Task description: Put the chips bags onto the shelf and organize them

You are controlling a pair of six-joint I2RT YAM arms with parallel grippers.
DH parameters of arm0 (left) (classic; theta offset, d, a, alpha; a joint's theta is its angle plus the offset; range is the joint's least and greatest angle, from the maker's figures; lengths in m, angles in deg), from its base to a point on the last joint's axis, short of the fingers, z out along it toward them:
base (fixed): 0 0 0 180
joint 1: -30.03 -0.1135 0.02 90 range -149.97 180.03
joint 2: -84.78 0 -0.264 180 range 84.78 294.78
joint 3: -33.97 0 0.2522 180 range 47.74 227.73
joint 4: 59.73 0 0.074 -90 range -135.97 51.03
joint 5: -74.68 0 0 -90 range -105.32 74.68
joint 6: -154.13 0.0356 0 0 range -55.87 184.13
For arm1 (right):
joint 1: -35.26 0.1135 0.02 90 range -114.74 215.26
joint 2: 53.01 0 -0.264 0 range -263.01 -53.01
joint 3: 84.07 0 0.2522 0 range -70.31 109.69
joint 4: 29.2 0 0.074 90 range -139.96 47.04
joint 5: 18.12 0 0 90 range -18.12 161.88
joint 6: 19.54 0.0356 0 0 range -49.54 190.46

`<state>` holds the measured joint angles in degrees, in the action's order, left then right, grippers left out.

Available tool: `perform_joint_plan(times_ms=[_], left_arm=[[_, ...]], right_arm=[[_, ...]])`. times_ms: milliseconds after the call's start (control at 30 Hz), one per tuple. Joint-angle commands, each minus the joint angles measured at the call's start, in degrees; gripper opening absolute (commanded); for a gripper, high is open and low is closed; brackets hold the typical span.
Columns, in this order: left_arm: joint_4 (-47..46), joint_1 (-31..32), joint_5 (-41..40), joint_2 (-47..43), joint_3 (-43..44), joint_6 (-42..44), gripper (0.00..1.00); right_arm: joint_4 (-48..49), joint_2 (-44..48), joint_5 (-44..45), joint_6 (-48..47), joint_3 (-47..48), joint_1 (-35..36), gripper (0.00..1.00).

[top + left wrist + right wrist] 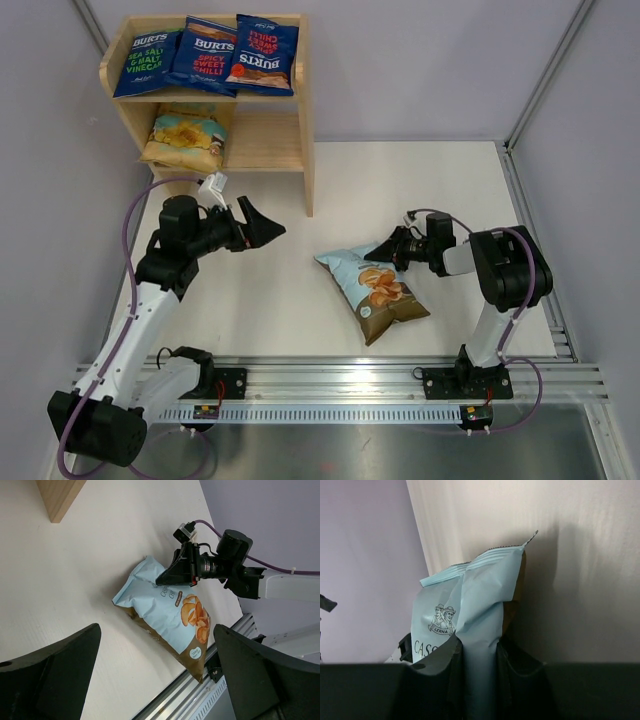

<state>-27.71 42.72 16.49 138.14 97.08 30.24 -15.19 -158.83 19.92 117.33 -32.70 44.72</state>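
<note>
The light-blue-and-brown Cassava Chips bag (373,289) lies on the table right of centre; it also shows in the left wrist view (167,611) and the right wrist view (470,610). My right gripper (387,250) is shut on a fold at the bag's top edge, with the foil pinched between its fingers (445,665). My left gripper (262,227) is open and empty, in the air left of the bag and below the shelf. The wooden shelf (306,120) at the back left holds three dark-blue BURTS bags (205,55) on its top tier and the yellow bag (185,138) on its lower tier.
The shelf's right side panel (308,180) reaches down onto the table near my left gripper. The lower tier has bare wood (262,145) right of the yellow bag. A metal rail (340,375) runs along the near edge. Grey walls enclose the table.
</note>
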Motion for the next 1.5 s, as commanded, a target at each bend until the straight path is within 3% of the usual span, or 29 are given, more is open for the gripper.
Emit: perform_joint_plan(times_ms=[0,167,267,500,600,733,967,1200,1467], left_arm=[[-2.70,0.14,1.67,-0.72,-0.82,0.49,0.99],[-2.44,1.02,0.71,0.33,-1.70,1.10,0.99],[-2.88,4.00,-1.40,1.65,-2.85,0.84,0.99],[-11.30,8.49,-1.23,3.76,-9.69,-2.14,0.99],[-18.42,9.63,1.84,5.17,-13.38,-4.95,0.99],[-33.59,11.83,4.22,7.01,-18.04,-10.13,0.99],[-60.25,18.15,-1.04,12.19,-25.25,-19.09,0.99],[-87.91,23.17,0.26,22.38,-24.39,-24.99,0.99],[-101.04,26.94,0.97,34.52,-19.03,-32.64,0.99]], right_arm=[[5.71,1.49,8.27,5.59,-1.39,0.39,0.25],[12.11,7.81,19.24,16.21,-5.43,0.65,0.19],[11.87,12.03,25.74,19.73,-6.57,0.92,0.10],[9.94,20.82,34.99,27.30,-7.81,1.53,0.06],[7.48,26.08,37.90,28.89,-7.46,1.62,0.00],[3.18,32.32,41.85,30.90,-6.76,1.88,0.00],[2.29,40.69,46.69,38.11,-6.84,3.29,0.02],[0.89,48.32,50.64,40.58,-7.37,4.96,0.01],[0.53,51.77,51.00,42.51,-7.37,5.75,0.01]])
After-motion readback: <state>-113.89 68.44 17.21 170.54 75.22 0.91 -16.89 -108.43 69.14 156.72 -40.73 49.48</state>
